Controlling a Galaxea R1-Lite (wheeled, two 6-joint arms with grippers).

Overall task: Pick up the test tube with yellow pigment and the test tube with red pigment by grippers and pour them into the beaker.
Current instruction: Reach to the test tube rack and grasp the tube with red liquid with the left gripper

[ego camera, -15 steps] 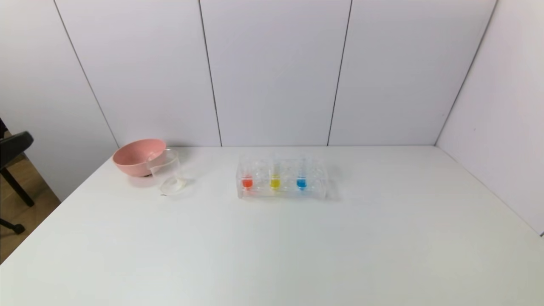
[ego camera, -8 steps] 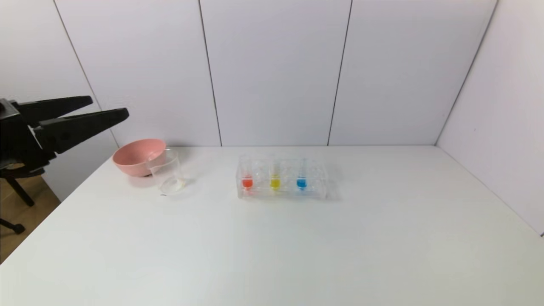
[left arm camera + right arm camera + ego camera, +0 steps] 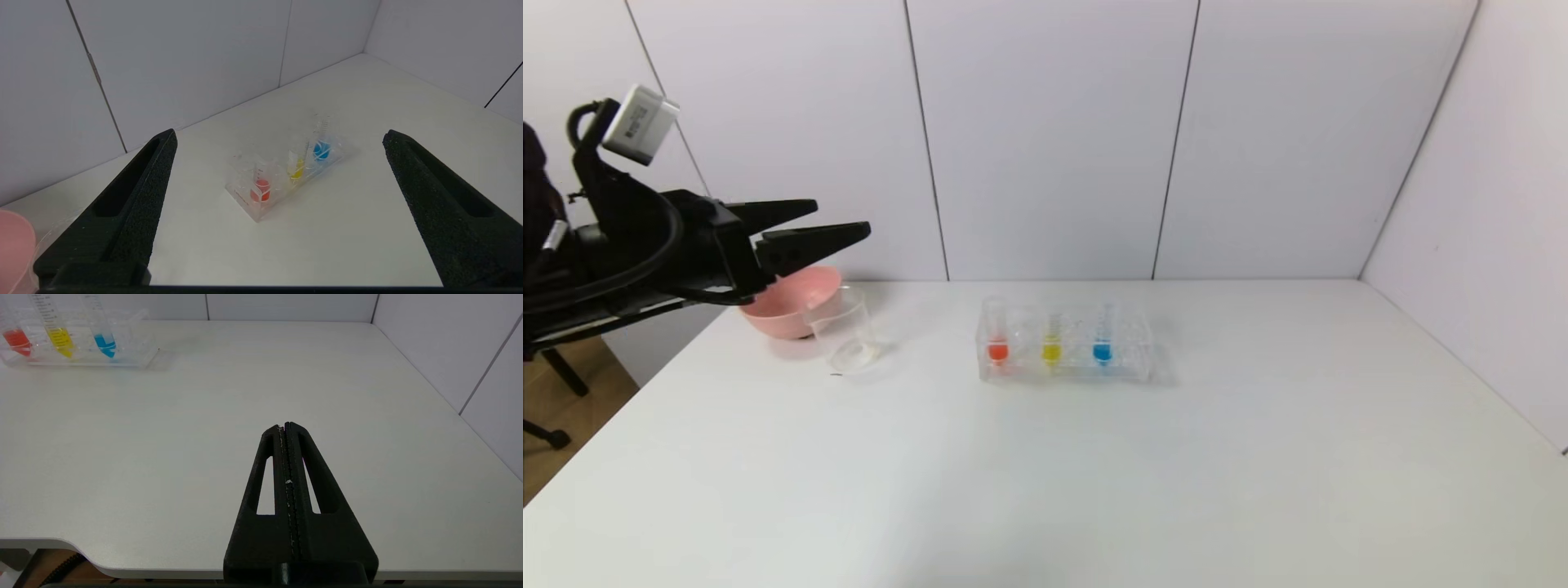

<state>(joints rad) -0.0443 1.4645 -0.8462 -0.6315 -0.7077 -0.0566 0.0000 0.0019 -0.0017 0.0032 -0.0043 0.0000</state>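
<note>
Above the counter's [image 3: 1094, 474] far left corner, the wide-spread left end effector [image 3: 841, 220] is best lined up squarely with the test tube with red pigment [image 3: 997, 339] before closing.

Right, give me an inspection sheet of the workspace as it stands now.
Surface: white table, no spills seen.
Job's things: test tube with red pigment, test tube with yellow pigment, both upright in the clear rack; beaker standing in front of the pink bowl.
Clutter: blue-liquid tube in the same rack.
Grippers: left gripper open, raised near the bowl, pointing toward the rack; right gripper shut, low over the table's near edge, away from the rack.
Cables: black cable looping along the left arm.
Surroundings: white panel walls; wooden floor on the robot's left.
</note>
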